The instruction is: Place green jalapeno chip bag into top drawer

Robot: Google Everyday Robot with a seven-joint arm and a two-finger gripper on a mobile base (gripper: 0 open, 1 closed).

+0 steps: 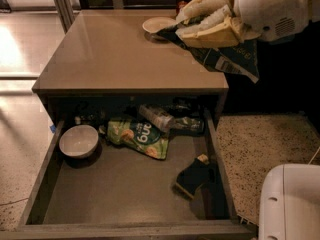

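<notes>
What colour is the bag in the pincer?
Bag dark green and white, camera view; pincer over table's right edge.

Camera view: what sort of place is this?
Likely a break room or test kitchen: table, open drawer holding a bowl and snack pouch, speckled floor. The gripper holds the chip bag over the table's right edge.
</notes>
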